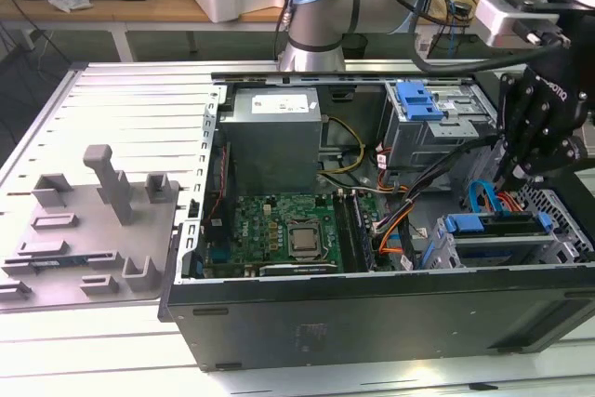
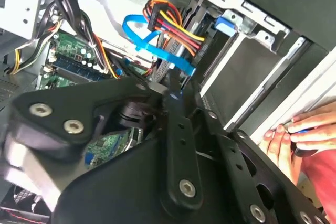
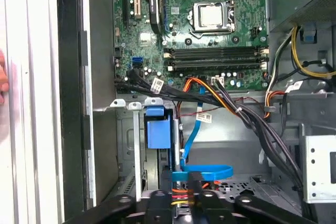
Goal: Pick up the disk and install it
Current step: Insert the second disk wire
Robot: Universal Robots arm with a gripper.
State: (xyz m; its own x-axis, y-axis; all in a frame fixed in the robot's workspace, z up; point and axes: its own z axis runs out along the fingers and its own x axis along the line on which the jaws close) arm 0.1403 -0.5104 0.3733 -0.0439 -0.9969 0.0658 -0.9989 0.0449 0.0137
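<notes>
— Where is the disk (image 1: 497,230)?
— In the lower bay of the open computer case (image 1: 372,309), blue bracket upward, cables (image 2: 170,30) at its end.
— And the gripper (image 1: 521,169)?
— Just above it; its fingers are nearly together, but whether they are closing, I cannot tell.

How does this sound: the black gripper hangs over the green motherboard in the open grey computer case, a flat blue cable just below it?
Not quite. As the exterior view shows, the black gripper hangs over the drive-bay end of the open grey computer case, at the exterior view's right, not over the green motherboard. The flat blue cable is just below it.
</notes>
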